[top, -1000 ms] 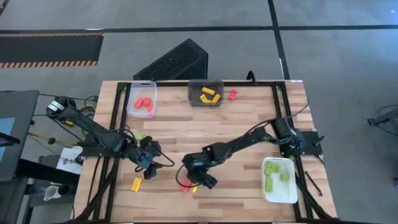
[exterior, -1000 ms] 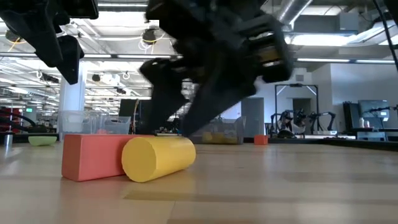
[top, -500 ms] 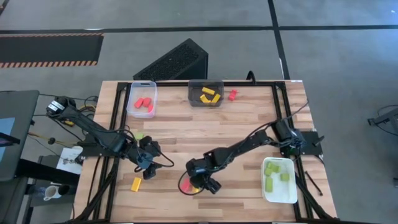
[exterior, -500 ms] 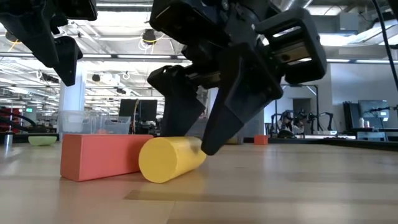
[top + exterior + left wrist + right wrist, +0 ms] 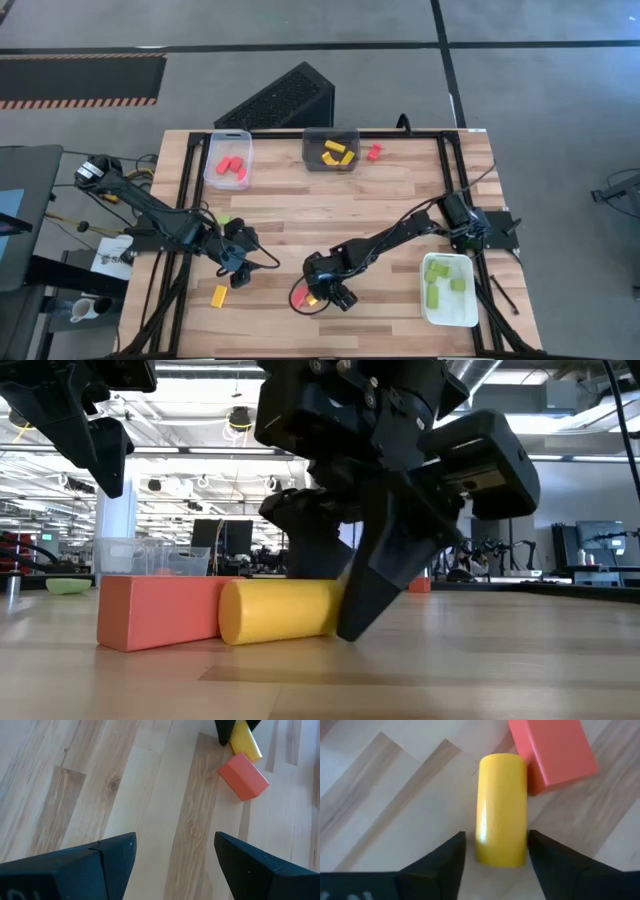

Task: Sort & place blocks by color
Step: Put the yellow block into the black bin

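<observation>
Right claw (image 5: 495, 851) now astride yellow cyl. (image 5: 501, 810)

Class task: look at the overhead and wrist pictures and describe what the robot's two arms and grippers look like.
Both arms are dark, jointed and slender, with thin black cables trailing beside them. The left gripper and right gripper each end in two matte black, wedge-shaped fingers, the left one with a small white marking.

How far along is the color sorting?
Mostly done: red blocks, yellow blocks and green blocks sit in trays. In hand: the right gripper straddles a yellow cylinder. Left: the red block beside it, plus strays elsewhere. The left gripper waits open.
</observation>
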